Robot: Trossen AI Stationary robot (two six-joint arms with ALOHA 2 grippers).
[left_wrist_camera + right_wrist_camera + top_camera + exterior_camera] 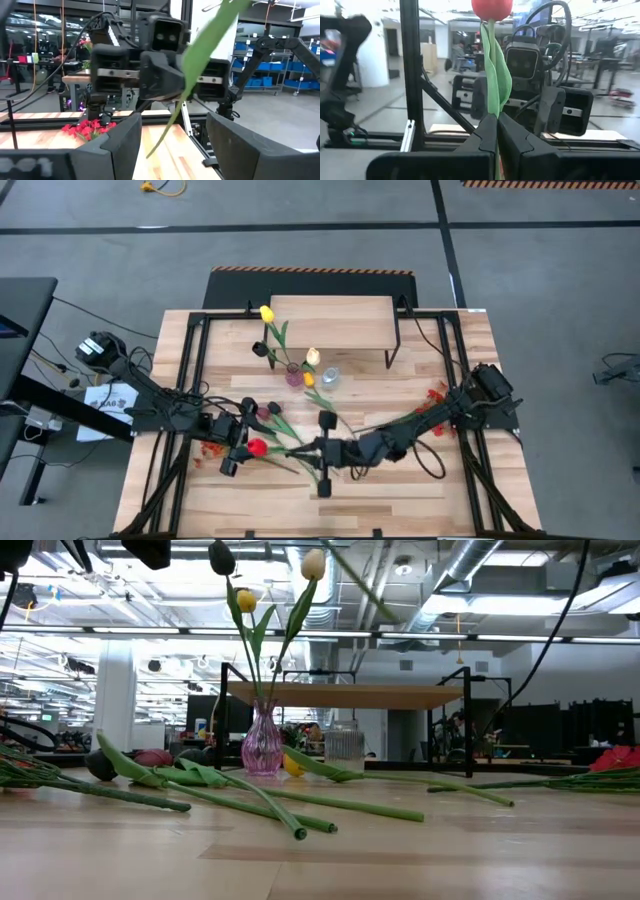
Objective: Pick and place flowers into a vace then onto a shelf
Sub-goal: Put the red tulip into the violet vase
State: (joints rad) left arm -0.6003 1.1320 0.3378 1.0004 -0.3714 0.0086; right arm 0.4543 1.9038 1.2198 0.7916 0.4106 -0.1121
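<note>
The left gripper [238,448] hangs wide open near the red tulip [257,446]. In the middle, the right gripper [325,452] pinches that tulip's green stem tight above the table [400,500]. More flowers stand in the pink vase [293,375] by the shelf [330,310].

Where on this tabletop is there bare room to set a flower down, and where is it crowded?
Free: the shelf top, and the bare planks along the table edge nearest the arms. Crowded: the middle, where the pink vase, a clear glass and loose stems lie, and where the right pincer, shut on the red tulip, faces the open left pincer.
</note>
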